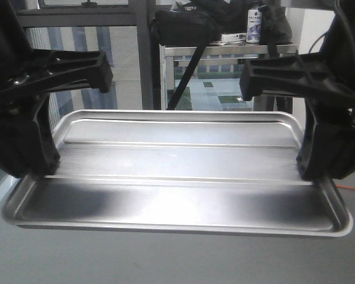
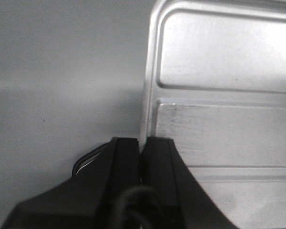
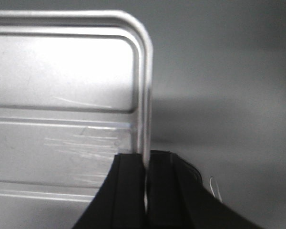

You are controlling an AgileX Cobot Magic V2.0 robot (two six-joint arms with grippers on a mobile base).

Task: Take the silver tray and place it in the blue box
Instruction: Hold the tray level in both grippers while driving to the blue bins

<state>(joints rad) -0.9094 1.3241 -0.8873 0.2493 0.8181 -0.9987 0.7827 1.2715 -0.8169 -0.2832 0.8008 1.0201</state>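
The silver tray hangs level in front of the camera, a shiny shallow pan with a raised rim and two long ridges. My left gripper is shut on its left rim, and my right gripper is shut on its right rim. In the left wrist view the black fingers pinch the thin rim of the tray from both sides at the left gripper. The right wrist view shows the same pinch, the right gripper clamped on the tray's edge. The blue box is out of view.
Grey floor lies below the tray. Behind it stands a metal shelf with black bags and a white bottle on top. Windows fill the back left.
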